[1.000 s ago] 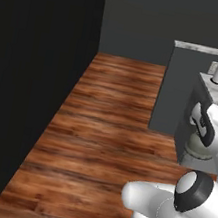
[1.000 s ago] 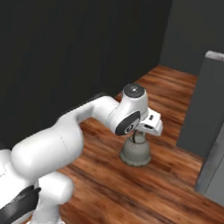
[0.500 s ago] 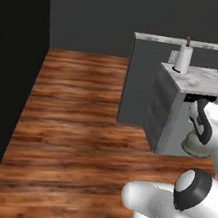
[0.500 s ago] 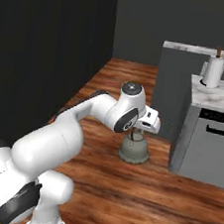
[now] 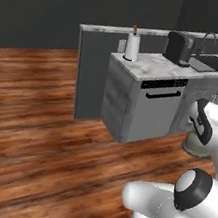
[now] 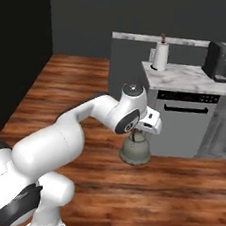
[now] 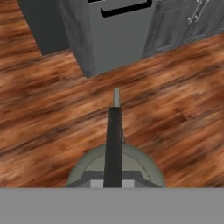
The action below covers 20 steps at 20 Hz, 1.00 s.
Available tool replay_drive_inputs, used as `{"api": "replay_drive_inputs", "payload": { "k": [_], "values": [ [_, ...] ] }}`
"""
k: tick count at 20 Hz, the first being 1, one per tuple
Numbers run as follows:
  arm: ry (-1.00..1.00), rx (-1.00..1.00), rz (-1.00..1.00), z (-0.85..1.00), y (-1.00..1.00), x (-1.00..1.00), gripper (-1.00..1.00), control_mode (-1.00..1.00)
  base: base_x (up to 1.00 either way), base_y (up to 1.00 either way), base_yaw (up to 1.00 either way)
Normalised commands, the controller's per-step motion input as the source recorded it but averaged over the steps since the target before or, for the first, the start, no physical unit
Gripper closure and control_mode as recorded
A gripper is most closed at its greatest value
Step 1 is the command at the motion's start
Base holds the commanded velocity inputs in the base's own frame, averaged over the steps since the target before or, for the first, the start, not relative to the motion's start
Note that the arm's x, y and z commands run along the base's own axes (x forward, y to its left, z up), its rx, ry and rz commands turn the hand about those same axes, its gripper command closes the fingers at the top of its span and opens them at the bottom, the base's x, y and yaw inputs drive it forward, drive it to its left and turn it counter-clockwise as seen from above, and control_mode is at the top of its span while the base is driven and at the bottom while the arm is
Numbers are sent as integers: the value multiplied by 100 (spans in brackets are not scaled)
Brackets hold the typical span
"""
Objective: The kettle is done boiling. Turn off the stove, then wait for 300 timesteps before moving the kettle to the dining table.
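While tool (image 6: 138,133) carries kettle (image 6: 135,151), dishwasher (image 6: 184,122) just beyond.

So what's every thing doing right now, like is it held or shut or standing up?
kettle: hanging upright under the tool, off the wooden floor.
tool: closed around the kettle's handle.
dishwasher: door shut.
paper towel roll: standing upright on the marble counter.
coffee machine: standing on the counter beside the sink.
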Motion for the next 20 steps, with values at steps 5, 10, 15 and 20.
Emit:
{"api": "replay_drive_inputs", "payload": {
  "k": [5,10,15,20],
  "values": [
    [0,0,0,0,0,0,100,100,13,77,-47],
    [0,0,0,0,0,0,100,100,12,82,-43],
    [0,0,0,0,0,0,100,100,13,82,-38],
    [0,0,0,0,0,0,100,100,27,87,-31]
  ]
}}
